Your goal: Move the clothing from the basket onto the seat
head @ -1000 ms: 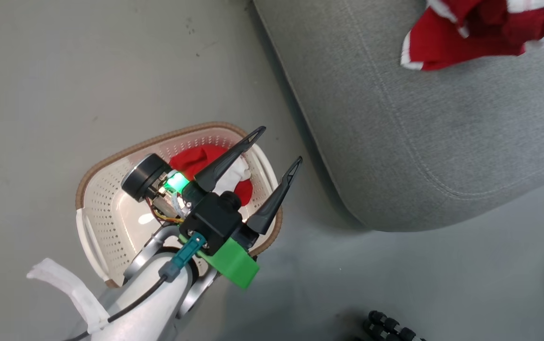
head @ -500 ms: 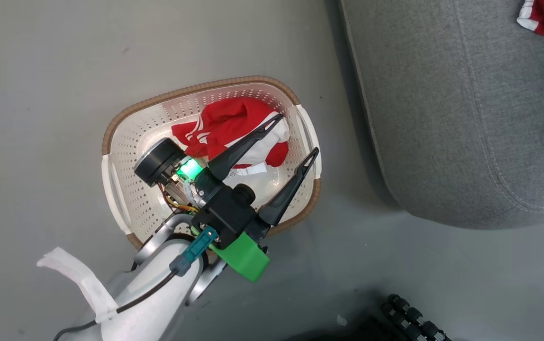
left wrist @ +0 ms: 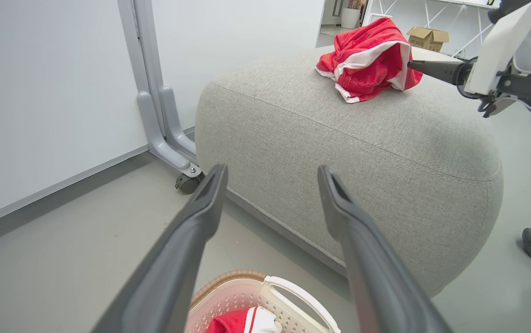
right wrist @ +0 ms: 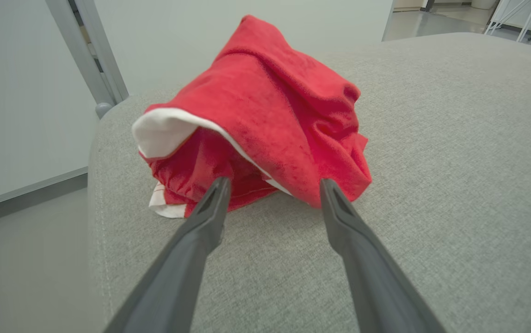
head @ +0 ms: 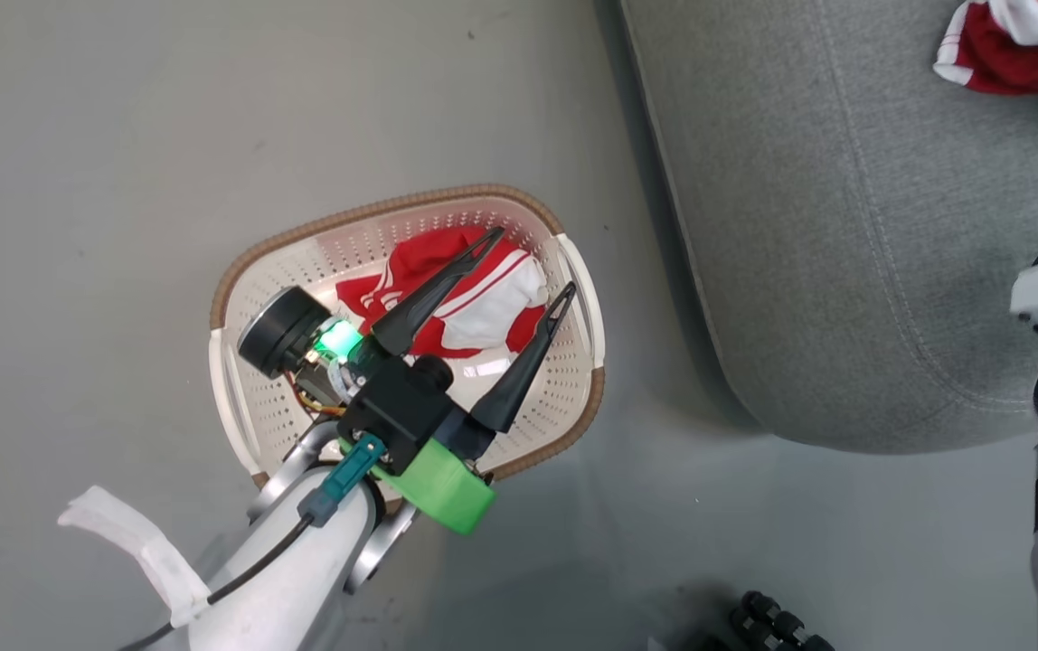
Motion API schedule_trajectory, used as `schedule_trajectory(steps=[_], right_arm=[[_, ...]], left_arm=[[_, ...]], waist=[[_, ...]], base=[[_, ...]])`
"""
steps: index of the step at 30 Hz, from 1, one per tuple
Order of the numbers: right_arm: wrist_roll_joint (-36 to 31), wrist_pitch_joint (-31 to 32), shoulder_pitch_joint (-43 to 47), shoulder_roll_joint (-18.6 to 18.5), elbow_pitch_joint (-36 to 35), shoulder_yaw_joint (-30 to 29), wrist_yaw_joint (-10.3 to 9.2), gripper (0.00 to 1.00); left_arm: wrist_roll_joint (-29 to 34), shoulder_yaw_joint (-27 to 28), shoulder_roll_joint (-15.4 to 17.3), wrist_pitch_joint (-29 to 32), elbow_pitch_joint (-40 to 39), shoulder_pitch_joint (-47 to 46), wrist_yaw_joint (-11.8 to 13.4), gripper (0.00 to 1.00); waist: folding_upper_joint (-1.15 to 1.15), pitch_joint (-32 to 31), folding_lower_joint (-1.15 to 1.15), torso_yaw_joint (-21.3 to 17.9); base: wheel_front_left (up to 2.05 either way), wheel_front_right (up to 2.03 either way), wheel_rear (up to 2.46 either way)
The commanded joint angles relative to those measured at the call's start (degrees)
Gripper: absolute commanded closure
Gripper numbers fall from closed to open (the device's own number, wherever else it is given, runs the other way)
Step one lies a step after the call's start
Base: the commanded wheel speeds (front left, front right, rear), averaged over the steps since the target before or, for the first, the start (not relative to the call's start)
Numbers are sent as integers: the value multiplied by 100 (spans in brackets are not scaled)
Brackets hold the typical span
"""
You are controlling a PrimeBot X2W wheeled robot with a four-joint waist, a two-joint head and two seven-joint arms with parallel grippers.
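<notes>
2 red pieces of clothing, 2 places.

The red piece on the seat (right wrist: 270, 106) is a soft heap in the mid of the R wrist view, and sits in the top right corner of the head view. It rests on the seat (right wrist: 455, 138), the big grey cushion, so that half of the job looks done. The R gripper (right wrist: 274, 181) points at it w/ jaws wide apart and nothing pinched btw them. The tips are right by the low edge of the heap; can't tell if they touch it. Open jaws make sense here: the piece lies by itself and needs no holding.

The red piece in the basket (head: 492, 307) is near the mid of the head view, bunched up in the upper part of the basket (head: 392, 203). The basket stands on the floor (head: 121, 136) just beside the seat, prob so the carry is short. The L gripper (head: 533, 260) hangs over the basket, jaws wide apart, holding nothing. In the L wrist view its fingers (left wrist: 191, 240) point up at the seat's side, w/ the basket low at the bottom edge, so the gripper looks to be above the cloth, not in it.

My guess for next: the L gripper draws back over the floor beside the basket, jaws open and empty, and the cloth stays in the basket. The cloth is floppy, so a thin pinch could slip, and a hanging end may catch on the basket's edge.
</notes>
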Motion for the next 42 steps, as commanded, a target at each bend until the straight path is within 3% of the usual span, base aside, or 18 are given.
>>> schedule_trajectory(steps=[1,11,17,25,33,42], right_arm=[[-45,-17,192,72,-168,22,-6,0],[-171,-17,1358,514,-1216,943,-6,0],[-282,-17,1753,593,-1517,1498,-6,0],[-527,48,2194,616,-1994,1863,-6,0],[-670,292,2702,638,-2539,1986,-6,0],[-691,566,3172,649,-2868,2071,-6,0]], left_arm=[[-64,35,16,-55,33,122,41,0],[-423,523,-83,-250,133,623,449,0],[-540,1093,-172,-263,18,905,740,0],[-510,2058,-459,-259,-204,1408,929,0],[-337,2879,-745,-260,-193,2058,784,0],[-13,3251,-914,-261,-75,2680,483,0]], waist=[[0,-299,-1,-4],[0,-1116,-1,305],[0,-1480,-1,627],[0,-1829,-1,1060],[0,-2165,-1,1290],[0,-2559,-1,1325]], base=[[0,0,0],[0,0,0],[0,0,0],[0,0,0],[0,0,0],[0,0,0]])
